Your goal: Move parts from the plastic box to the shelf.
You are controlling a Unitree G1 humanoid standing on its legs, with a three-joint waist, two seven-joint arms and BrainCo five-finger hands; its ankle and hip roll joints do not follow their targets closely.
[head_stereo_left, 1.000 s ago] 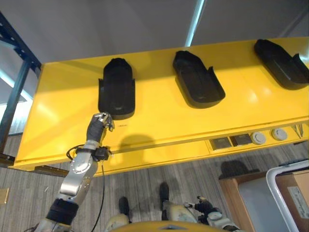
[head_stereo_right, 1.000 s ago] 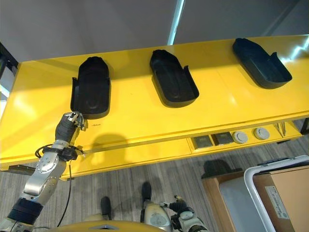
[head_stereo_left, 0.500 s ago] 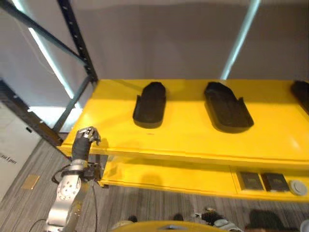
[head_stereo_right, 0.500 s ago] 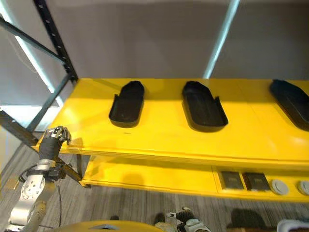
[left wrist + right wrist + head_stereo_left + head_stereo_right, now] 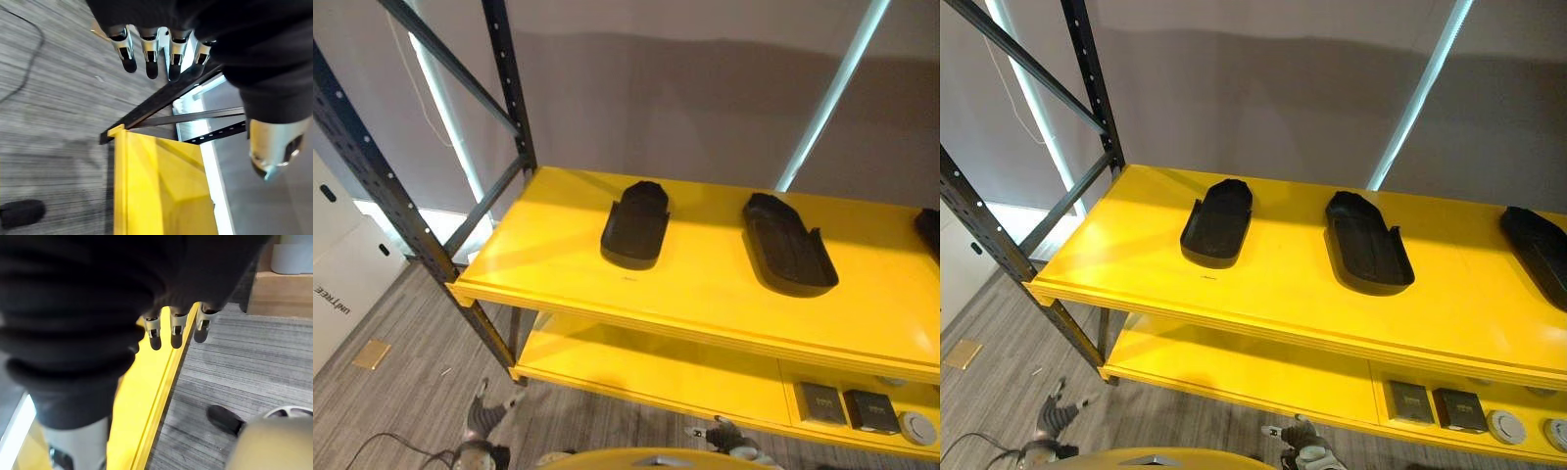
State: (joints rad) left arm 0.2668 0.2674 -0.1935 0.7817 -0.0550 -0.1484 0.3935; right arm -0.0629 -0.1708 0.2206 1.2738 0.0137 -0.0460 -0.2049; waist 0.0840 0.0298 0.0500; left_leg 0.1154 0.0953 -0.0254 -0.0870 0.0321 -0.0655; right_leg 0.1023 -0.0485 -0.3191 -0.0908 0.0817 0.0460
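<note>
Left eye view: the yellow shelf [image 5: 705, 284] carried two black parts, a left part [image 5: 635, 223] and a middle part [image 5: 787, 244], well apart; a dark steel upright [image 5: 386, 186] stood at its left end, and small boxes [image 5: 847, 406] lay on the lower level.

Right eye view: a third part [image 5: 1540, 250] lay at the shelf's right edge.

Left wrist view: the left robot hand [image 5: 161, 46] hung over grey floor [image 5: 44, 112], fingers straight and empty, below the shelf and far from the parts.

Right wrist view: the right robot hand [image 5: 173, 325] hung relaxed and empty beside the shelf's yellow edge.
</note>
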